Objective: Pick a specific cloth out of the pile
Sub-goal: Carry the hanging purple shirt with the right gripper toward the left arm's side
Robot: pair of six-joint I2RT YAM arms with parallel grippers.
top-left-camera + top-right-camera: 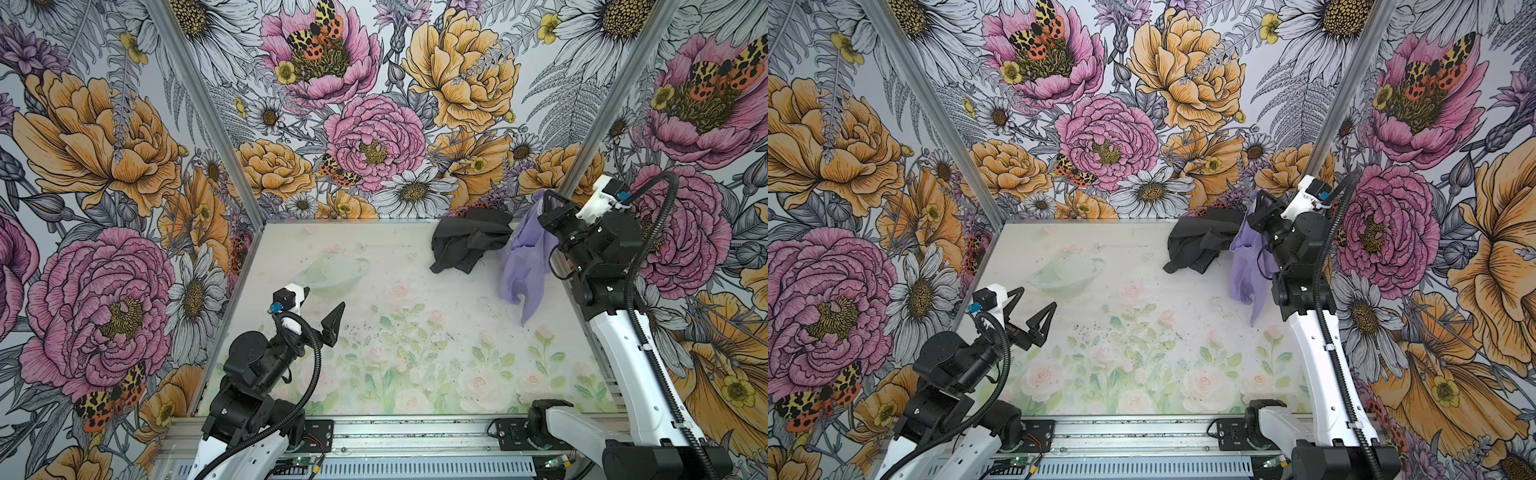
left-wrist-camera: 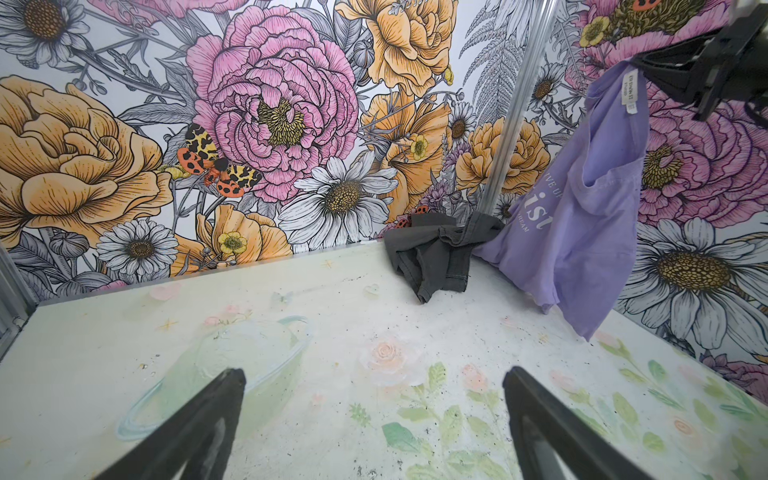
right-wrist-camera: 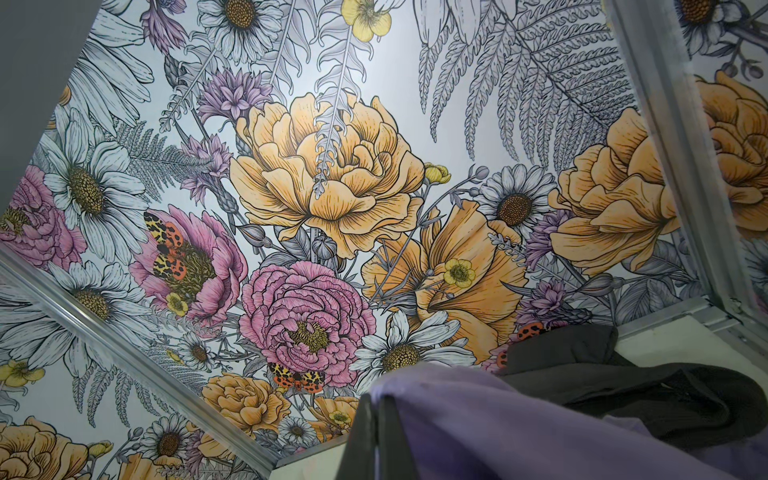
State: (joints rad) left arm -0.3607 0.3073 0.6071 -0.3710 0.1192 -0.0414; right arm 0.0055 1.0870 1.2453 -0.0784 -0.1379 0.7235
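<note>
- Right gripper [image 1: 542,207], 2 o'clock: jaws together, pinching top edge of lavender cloth [image 1: 525,257] close to its white label [image 2: 627,89]; cloth held up, hanging beside the arm, tail low over the table, contact there not clear.
- Left gripper [image 1: 1036,301], 8 o'clock: jaws apart, nothing held.
- Risk: slip out of the pinch. Thin fabric, narrow bite, whole weight hanging below.
- Risk: drag on charcoal-grey garment [image 1: 469,241], 1 o'clock, just beside the cloth. Possibly a caught fold, so both pulled along together.
- Risk: snag on corner post [image 2: 515,124], close behind.
- Surface: pale tabletop [image 1: 415,291], faded rose print, dark specks mid-table.
- Room: bold floral wallpaper [image 1: 374,124] on three sides; metal rail [image 1: 415,432] at 6 o'clock.
</note>
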